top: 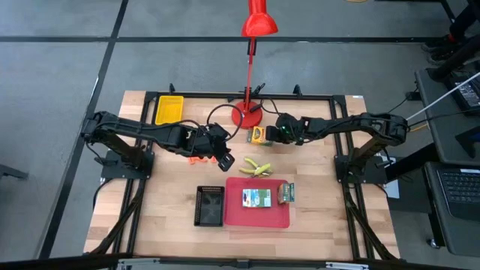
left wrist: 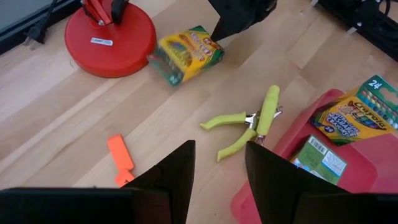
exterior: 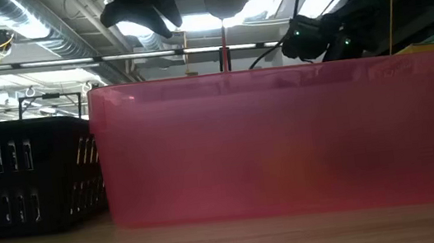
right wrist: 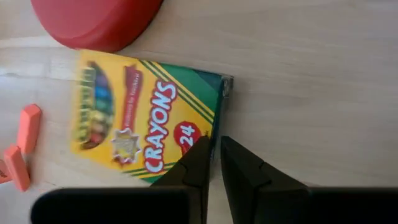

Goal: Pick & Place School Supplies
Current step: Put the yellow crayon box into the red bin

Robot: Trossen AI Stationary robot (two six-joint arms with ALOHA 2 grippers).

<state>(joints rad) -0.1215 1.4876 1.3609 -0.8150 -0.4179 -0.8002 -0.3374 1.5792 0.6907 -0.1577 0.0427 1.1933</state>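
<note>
One crayon box [top: 257, 135] is tilted up beside the red lamp base [top: 247, 116]. My right gripper [right wrist: 215, 155] is at its end, with the fingers nearly together. One more crayon box and a green-and-white pack lie in the red tray [top: 236, 217]. The yellow-green scissors-like tool [left wrist: 249, 121] lies on the wood just in front of my open left gripper [left wrist: 221, 165], which hovers above it and touches nothing. Orange sticks [left wrist: 120, 152] lie on the table by the left gripper. My right gripper comes from above onto the crayon box's end edge [right wrist: 216, 127]. One finger [right wrist: 196, 162] is over the printed face and the other just past the dark green end wall, with only a thin gap between them. The box is tilted up. Whether they pinch the edge or only press it, I cannot tell.
A black slotted tray [top: 210, 206] sits left of the red tray, and a yellow tray [top: 169, 109] is at the far left corner. The lamp's pole [top: 249, 67] rises behind the right gripper. In the low view, the red tray's wall [exterior: 286, 146] blocks the table beyond.
</note>
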